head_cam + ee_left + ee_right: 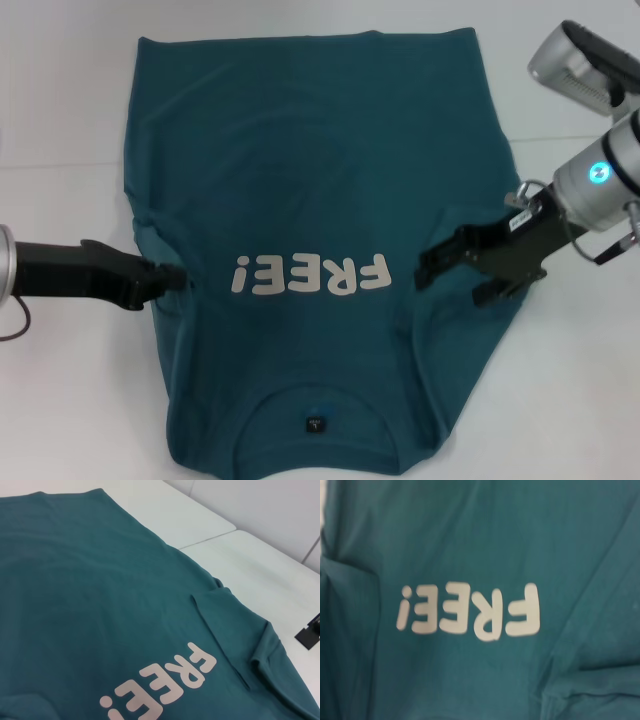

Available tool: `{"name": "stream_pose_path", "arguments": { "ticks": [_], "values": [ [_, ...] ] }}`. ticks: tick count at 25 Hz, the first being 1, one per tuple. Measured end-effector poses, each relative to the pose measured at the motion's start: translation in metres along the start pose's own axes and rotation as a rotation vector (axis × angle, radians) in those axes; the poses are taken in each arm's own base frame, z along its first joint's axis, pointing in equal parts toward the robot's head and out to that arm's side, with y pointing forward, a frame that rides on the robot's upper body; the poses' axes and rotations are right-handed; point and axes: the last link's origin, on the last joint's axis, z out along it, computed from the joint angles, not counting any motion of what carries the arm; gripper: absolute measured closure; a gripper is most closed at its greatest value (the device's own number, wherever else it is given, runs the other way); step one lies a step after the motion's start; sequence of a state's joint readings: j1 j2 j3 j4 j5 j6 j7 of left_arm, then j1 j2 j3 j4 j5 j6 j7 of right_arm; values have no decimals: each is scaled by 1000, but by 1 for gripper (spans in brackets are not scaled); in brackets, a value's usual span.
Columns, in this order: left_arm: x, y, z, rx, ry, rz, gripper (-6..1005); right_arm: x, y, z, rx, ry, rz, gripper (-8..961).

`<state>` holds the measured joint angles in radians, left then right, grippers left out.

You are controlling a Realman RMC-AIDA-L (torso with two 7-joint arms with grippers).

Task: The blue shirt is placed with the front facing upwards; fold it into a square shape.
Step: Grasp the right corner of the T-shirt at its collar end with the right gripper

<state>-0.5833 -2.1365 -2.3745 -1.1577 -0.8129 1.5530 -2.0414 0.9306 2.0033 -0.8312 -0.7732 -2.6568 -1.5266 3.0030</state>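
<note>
One garment on the white table (60,120): the blue shirt (310,150), lying flat, front up. Long axis runs away from the robot; the collar (317,405) with its small dark neck label (316,425) is at the near end, the hem at the far end. The off-white "FREE!" print (310,275) reads upside down in the head view, as it does in the right wrist view (470,611).

Both sleeves are folded inward onto the chest, giving the body a roughly straight-sided outline. The left wrist view shows the right-side sleeve flap (235,630) lying on the body beside the print (160,687).

Left gripper (178,277) sits at the shirt's left edge, level with the print, tips over the folded sleeve; fingers appear drawn together, though whether cloth is pinched between them cannot be told.

Right gripper (430,268) is over the right folded sleeve, level with the print; fingers are wide open, not gripping cloth.
</note>
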Motion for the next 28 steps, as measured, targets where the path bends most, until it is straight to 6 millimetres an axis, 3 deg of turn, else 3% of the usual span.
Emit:
{"name": "stream_pose_path", "arguments": {
  "ticks": [14, 28],
  "values": [
    [-9, -3, 4, -10, -6, 29, 996, -13, 17, 21, 169, 46, -62, 39],
    [-8, 0, 7, -21, -4, 57, 996, -20, 18, 32, 153, -3, -33, 38]
  ]
}}
